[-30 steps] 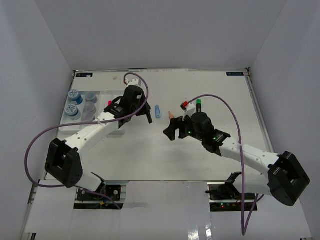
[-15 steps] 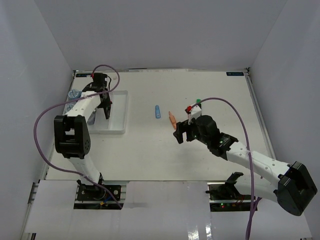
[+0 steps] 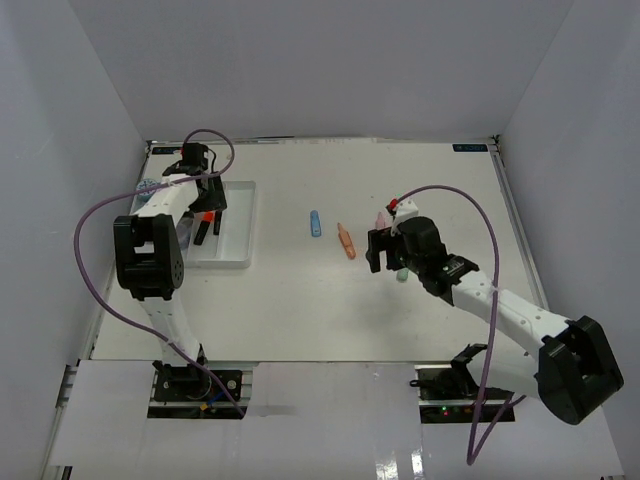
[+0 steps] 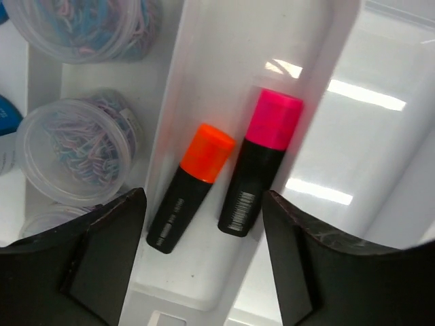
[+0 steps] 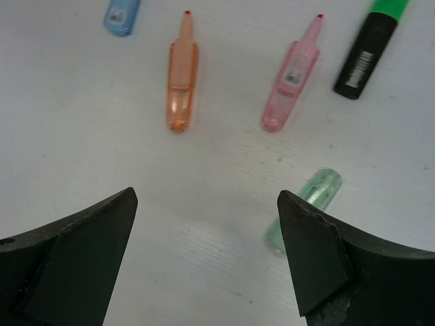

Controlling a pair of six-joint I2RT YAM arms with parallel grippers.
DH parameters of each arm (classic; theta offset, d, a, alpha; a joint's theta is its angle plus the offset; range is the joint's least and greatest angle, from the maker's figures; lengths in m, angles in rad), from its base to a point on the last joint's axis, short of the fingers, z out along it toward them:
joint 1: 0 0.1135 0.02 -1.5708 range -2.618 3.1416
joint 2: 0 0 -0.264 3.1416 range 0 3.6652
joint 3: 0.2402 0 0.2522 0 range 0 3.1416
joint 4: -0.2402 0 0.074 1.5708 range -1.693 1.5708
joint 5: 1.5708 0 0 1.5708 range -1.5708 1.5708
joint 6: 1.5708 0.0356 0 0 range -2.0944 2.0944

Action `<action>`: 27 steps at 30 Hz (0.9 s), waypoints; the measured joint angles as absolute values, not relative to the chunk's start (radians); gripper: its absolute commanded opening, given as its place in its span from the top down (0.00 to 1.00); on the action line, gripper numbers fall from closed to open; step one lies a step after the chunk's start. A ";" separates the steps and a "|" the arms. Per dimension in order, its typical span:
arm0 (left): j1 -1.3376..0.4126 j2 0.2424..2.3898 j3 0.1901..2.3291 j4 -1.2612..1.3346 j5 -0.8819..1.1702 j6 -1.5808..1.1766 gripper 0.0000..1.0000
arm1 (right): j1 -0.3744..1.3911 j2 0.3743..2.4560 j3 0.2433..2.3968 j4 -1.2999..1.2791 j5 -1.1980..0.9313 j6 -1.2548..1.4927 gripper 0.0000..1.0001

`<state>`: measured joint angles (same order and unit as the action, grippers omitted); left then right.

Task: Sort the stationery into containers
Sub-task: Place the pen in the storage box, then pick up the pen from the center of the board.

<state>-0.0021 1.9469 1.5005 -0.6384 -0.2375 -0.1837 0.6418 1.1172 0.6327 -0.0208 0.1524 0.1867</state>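
Observation:
My left gripper (image 4: 204, 272) hangs open over the white tray (image 4: 204, 54), nothing between its fingers. Below it, an orange-capped highlighter (image 4: 190, 187) and a pink-capped highlighter (image 4: 262, 163) lie side by side in one compartment. Clear jars (image 4: 75, 156) fill the compartment to the left. From above, that gripper (image 3: 208, 228) sits at the tray (image 3: 235, 256) on the left. My right gripper (image 5: 207, 265) is open above bare table. Ahead of it lie a blue marker (image 5: 122, 13), an orange marker (image 5: 182, 75), a pink marker (image 5: 292, 78) and a green-capped highlighter (image 5: 367, 51). A green marker (image 5: 306, 204) lies by its right finger.
The blue marker (image 3: 316, 222) and orange marker (image 3: 346, 241) lie mid-table between the arms, left of my right gripper (image 3: 383, 255). White walls enclose the table at the back and on both sides. The left arm's purple cable loops over the tray's left side.
My left arm swung from mid-table to the tray and opened, leaving the orange-capped highlighter in the compartment. My right gripper shifted right, over the markers, still open.

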 measured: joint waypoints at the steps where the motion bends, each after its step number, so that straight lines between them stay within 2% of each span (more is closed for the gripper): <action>1: -0.002 1.940 1.500 -0.640 -0.223 -0.189 0.14 | 0.610 1.144 0.655 -0.035 0.154 0.186 0.10; 5: -0.002 1.864 1.465 -0.636 -0.139 -0.223 0.02 | 0.490 1.282 0.769 -0.073 0.177 0.187 0.10; 10: -0.003 1.629 1.333 -0.603 0.002 -0.302 0.02 | 0.379 1.502 0.955 -0.096 0.196 0.187 0.10; 14: -0.006 1.424 1.198 -0.564 0.084 -0.350 0.02 | 0.338 1.655 1.079 -0.116 0.215 0.188 0.02; 17: -0.009 1.304 1.105 -0.548 0.120 -0.371 0.02 | 0.320 1.760 1.160 -0.125 0.221 0.191 0.01; 23: -0.009 1.110 0.959 -0.519 0.190 -0.395 0.02 | 0.305 1.909 1.261 -0.134 0.234 0.200 0.18; 27: -0.009 1.072 0.928 -0.504 0.236 -0.402 0.02 | 0.303 1.955 1.275 -0.136 0.241 0.202 0.30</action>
